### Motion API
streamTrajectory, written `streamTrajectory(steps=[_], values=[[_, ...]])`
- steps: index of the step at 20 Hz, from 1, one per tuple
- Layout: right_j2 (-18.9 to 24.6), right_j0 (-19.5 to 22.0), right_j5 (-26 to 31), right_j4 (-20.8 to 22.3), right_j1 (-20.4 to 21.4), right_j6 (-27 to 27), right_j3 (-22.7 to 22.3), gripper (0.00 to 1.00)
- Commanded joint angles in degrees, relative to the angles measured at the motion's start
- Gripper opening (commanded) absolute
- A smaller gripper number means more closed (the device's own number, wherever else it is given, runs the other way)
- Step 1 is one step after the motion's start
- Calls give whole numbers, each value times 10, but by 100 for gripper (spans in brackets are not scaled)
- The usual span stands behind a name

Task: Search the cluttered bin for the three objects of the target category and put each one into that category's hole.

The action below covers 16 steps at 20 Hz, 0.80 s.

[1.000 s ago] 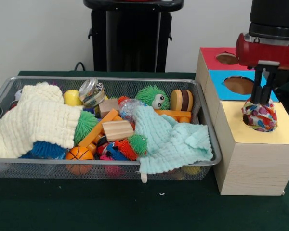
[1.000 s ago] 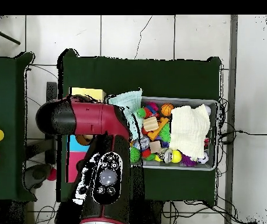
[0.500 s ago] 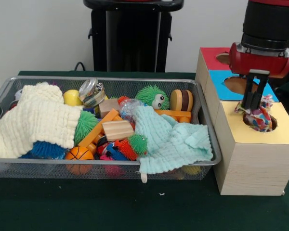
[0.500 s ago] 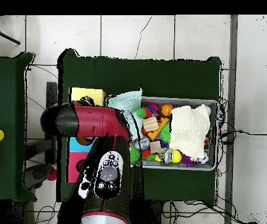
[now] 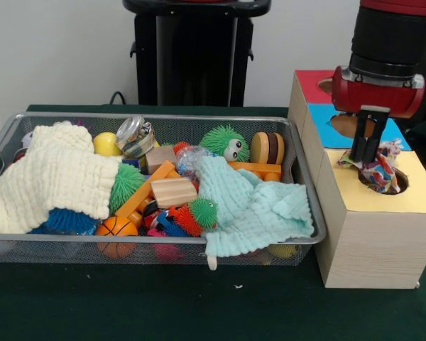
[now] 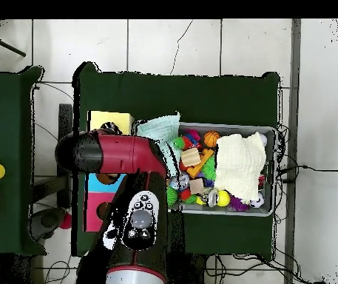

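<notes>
I can read no text, label, brand, number or sign in either view. The boxes at the right of the front view show only plain coloured tops, and nothing in the bin (image 5: 302, 177) carries lettering I can make out.

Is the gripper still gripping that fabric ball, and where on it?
Yes, by its top. The gripper pinches the top of the fabric ball, which is partly sunk into the yellow box's hole.

1. Robot lab: red-black arm (image 6: 123, 151) on a pedestal (image 5: 196, 53).
2. Green-covered table (image 5: 163, 302), white tiled floor (image 6: 171, 44) with cables (image 6: 293, 168).
3. Staged sorting setup: toy-filled bin (image 5: 307, 192), colour-topped boxes (image 5: 373, 241).
</notes>
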<state>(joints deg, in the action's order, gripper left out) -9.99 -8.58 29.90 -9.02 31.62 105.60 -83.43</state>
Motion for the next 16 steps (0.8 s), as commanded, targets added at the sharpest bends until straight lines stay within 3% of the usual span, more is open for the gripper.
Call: streamTrajectory(steps=[1,16], values=[[56,21,99,-3,-11,49,-31,0],[67,25,150,-40,18,75,-23,0]])
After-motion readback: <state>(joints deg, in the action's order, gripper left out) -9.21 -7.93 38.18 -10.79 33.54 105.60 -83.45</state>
